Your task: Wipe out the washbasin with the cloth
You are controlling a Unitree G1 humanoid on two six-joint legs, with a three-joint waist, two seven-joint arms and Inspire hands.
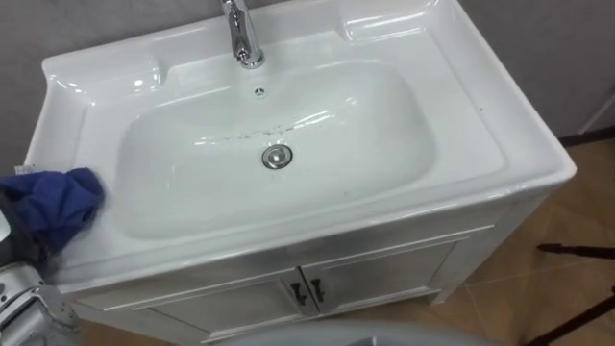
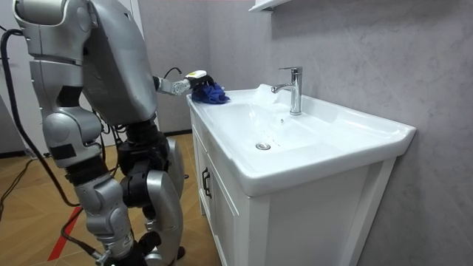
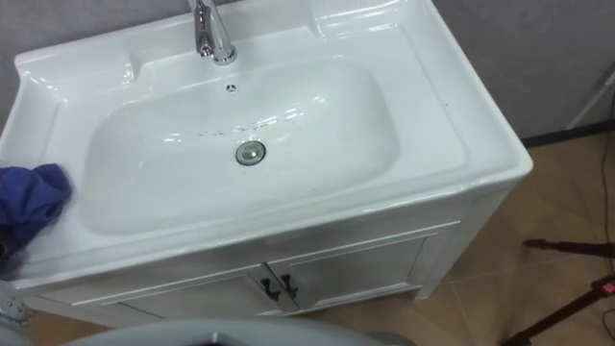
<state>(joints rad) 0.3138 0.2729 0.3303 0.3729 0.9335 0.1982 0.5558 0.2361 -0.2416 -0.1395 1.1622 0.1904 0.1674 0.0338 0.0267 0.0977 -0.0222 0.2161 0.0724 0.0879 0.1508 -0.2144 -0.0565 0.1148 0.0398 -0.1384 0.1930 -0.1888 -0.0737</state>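
Observation:
A white basin (image 1: 480, 106) sits on a cabinet, with a chrome faucet (image 1: 242, 34) at the back and a metal drain (image 1: 277, 157) in the middle of the bowl. Thin streaks of water lie in the bowl below the faucet. A bunched blue cloth (image 1: 62, 197) rests on the basin's left rim. My left hand (image 1: 19, 245) comes in from the lower left and is curled into the cloth. In the room view I stand upright at the basin's front, with my left hand (image 2: 196, 78) holding the blue cloth (image 2: 213, 93) on the rim.
White cabinet doors with dark handles (image 1: 307, 291) are below the basin. Dark stand legs (image 1: 577, 252) lie on the wooden floor to the right. A grey wall runs behind the basin, and a white shelf (image 2: 266, 4) hangs above it.

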